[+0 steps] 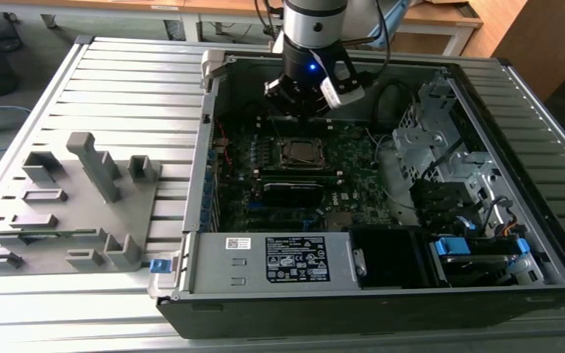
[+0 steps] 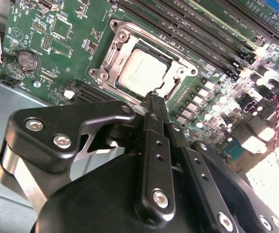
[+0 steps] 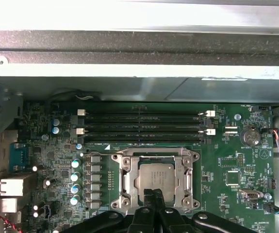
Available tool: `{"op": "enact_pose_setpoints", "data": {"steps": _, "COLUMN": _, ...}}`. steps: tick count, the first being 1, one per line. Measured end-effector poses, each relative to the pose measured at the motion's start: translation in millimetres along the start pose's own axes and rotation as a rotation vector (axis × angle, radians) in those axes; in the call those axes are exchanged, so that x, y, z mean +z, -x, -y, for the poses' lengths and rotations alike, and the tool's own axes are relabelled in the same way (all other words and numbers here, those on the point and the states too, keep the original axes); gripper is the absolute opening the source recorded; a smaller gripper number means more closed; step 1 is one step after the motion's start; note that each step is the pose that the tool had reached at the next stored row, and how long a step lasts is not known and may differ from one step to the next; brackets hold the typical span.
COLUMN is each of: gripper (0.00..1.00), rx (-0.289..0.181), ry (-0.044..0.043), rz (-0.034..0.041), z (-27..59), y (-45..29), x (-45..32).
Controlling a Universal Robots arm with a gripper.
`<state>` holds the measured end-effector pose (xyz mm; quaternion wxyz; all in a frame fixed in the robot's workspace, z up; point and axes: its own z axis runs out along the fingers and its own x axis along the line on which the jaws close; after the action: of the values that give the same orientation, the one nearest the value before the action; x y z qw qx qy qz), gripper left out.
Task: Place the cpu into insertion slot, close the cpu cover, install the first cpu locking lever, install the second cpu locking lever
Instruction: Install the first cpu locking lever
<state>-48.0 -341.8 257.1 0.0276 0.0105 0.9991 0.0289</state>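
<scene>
"Where is the cpu (image 1: 302, 152)?"
"Centre of the exterior view, seated in the insertion slot (image 2: 158, 51), with the cpu cover (image 3: 128, 180) lying flat around it."
"And the gripper (image 2: 154, 98)?"
"Jaws together, empty, at the cover's edge. Whether the locking levers are latched is unclear."

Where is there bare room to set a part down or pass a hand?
Bare slats of the grey metal table lie between the grey plastic fixture tray and the table's far edge, and on the exterior view's right of the open black computer case. Inside it is crowded: the black pincer hangs over the silver-rimmed insertion slot.
</scene>
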Motion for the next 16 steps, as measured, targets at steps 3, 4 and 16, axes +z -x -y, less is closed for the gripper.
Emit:
{"op": "enact_pose_setpoints", "data": {"steps": 3, "gripper": 0.1, "rx": 0.0, "ry": 0.0, "rz": 0.0, "z": 0.0, "y": -1.5, "x": 0.2}}
{"op": "enact_pose_setpoints", "data": {"steps": 4, "gripper": 0.1, "rx": 0.0, "ry": 0.0, "rz": 0.0, "z": 0.0, "y": -1.9, "x": 0.2}}
{"op": "enact_pose_setpoints", "data": {"steps": 16, "gripper": 0.1, "rx": 0.0, "ry": 0.0, "rz": 0.0, "z": 0.1, "y": -3.7, "x": 0.2}}
